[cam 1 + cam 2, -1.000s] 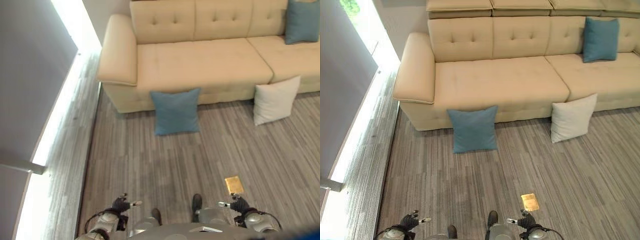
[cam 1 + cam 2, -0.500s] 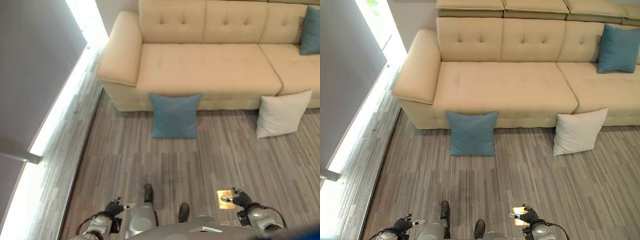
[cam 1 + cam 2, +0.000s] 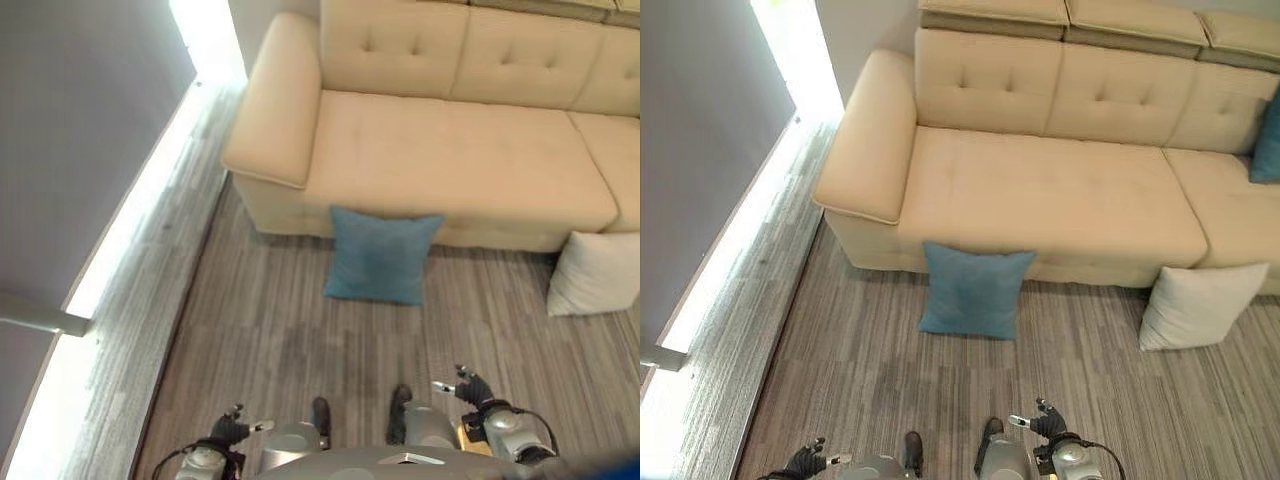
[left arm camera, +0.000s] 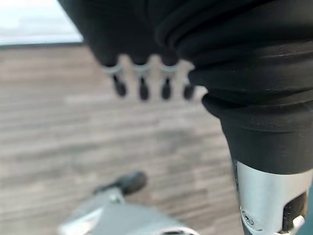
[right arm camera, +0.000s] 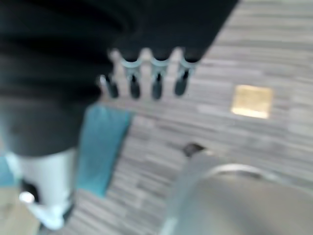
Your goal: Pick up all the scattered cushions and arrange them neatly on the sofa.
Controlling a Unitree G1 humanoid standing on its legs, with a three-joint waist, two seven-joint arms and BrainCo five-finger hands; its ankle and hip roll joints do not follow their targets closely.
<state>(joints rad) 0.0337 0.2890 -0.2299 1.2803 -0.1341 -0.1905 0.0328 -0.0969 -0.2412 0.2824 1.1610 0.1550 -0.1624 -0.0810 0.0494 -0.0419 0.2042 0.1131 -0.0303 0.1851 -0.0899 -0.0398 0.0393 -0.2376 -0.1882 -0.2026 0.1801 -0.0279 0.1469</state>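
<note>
The left hand [image 3: 228, 432] sits at the bottom left of the left eye view, the right hand [image 3: 472, 388] at the bottom right, both low and holding nothing. In that view a blue cushion [image 3: 380, 256] leans upright against the front of the beige sofa [image 3: 450, 150] at mid-frame, and a white cushion [image 3: 598, 274] leans there at the right edge; neither is on the seat yet.

In the right eye view another blue cushion [image 3: 1268, 140] already rests on the sofa at the right edge.

In the left wrist view the fingers [image 4: 142, 85] hang straight and relaxed over the wooden floor [image 4: 58, 127].

The right wrist view shows its fingers likewise loose, with a brass floor plate [image 5: 252, 101] beyond them.
</note>
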